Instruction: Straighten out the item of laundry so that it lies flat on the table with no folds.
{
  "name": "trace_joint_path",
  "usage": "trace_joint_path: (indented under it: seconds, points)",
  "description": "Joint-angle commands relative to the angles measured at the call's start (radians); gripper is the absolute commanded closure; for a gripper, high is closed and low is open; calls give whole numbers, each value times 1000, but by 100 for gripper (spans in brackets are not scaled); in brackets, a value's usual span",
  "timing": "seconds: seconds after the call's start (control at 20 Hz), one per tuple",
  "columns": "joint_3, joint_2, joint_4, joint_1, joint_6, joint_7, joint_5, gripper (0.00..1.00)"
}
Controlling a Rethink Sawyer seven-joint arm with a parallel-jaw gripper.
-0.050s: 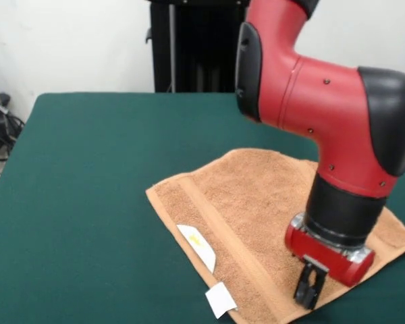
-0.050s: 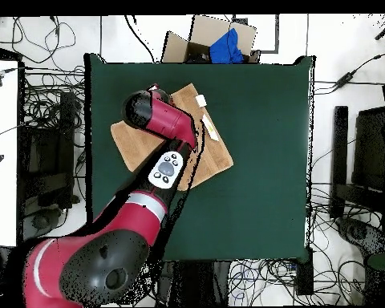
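Note:
The item of laundry (image 1: 243, 196), a light orange-brown towel, lies spread at an angle on the dark green table (image 1: 88, 169), right of centre near the front edge. A woven band runs along its front-left side, with a long white label (image 1: 197, 246) on it and a small white tag (image 1: 221, 299) sticking out past the edge. My gripper (image 1: 309, 289) points down near the towel's front corner, shut, its tips at the cloth; no cloth is seen lifted. In the overhead view the arm hides the middle of the towel (image 2: 131, 143), which sits in the table's (image 2: 268, 160) upper left part.
The towel's front corner lies close to the table's front edge. A cardboard box with something blue in it (image 2: 216, 40) stands beyond the table's top edge in the overhead view. Cables and black stands ring the table. A white surface (image 2: 2, 144) lies at the left.

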Motion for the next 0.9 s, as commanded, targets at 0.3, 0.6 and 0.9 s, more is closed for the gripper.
trace_joint_path:
  seconds: [0.3, 0.6, 0.9]
  points:
    - [140, -237, 381, 90, 87, 171, -29, 100]
    - [167, -267, 422, 63, 56, 121, -46, 100]
    - [203, -273, 450, 42, 3, 87, -62, 100]
